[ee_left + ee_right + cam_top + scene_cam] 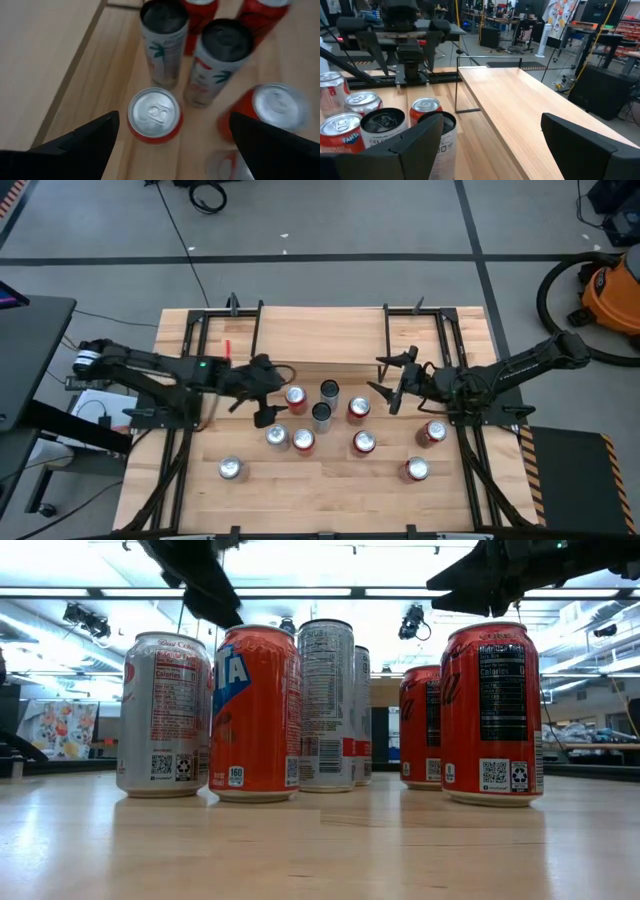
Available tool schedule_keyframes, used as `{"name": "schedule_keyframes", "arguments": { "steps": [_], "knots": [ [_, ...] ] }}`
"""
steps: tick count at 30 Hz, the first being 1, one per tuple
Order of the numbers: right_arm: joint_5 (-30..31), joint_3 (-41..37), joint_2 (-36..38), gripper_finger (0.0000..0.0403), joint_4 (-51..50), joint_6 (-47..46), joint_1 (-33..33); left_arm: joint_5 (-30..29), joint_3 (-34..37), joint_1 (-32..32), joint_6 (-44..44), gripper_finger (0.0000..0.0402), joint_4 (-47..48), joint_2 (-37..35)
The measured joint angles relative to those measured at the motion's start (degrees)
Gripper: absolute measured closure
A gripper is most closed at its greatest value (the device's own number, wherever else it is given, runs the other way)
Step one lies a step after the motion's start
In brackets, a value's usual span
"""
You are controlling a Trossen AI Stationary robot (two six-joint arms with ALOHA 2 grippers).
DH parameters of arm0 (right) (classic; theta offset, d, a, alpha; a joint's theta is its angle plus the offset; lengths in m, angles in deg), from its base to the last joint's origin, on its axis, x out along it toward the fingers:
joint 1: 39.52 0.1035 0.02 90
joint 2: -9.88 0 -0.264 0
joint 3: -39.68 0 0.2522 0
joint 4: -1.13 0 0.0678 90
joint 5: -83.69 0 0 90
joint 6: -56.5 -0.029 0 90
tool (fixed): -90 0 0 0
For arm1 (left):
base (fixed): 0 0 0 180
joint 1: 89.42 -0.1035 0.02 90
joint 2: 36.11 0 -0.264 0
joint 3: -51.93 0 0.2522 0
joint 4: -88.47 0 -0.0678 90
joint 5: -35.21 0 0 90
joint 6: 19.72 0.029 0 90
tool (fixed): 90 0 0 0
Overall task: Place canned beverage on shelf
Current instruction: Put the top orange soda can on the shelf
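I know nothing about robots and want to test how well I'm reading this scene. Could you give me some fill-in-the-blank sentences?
The left pincer and the right pincer both have their fingers ___.
The shelf carries ___ cans so far.
Among the short cans on the table stand ___ tall slim cans with dark tops.

Missing words: open; no; two.
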Motion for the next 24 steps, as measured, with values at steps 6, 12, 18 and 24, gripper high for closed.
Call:
{"name": "schedule_keyframes", "arguments": {
  "steps": [6,12,18,24],
  "knots": [
    [0.0,0.0,0.0,0.0055,-0.7,0.0,0.0,0.4,-7.4,-2.0,1.4,0.0013,6.3,8.7],
    [-0.5,0.0,0.0,0.0055,-0.8,-0.2,0.0,4.1,-11.8,-4.5,2.8,0.0013,8.1,14.7],
    [-1.0,0.0,0.0,0.0055,-1.0,-1.1,0.0,4.1,-11.9,-5.3,5.0,0.0013,8.1,18.6],
    [-1.0,0.0,0.0,0.0055,-1.0,-1.3,0.0,4.5,-11.9,-5.3,4.5,0.0013,8.1,20.9]
  ]
}}
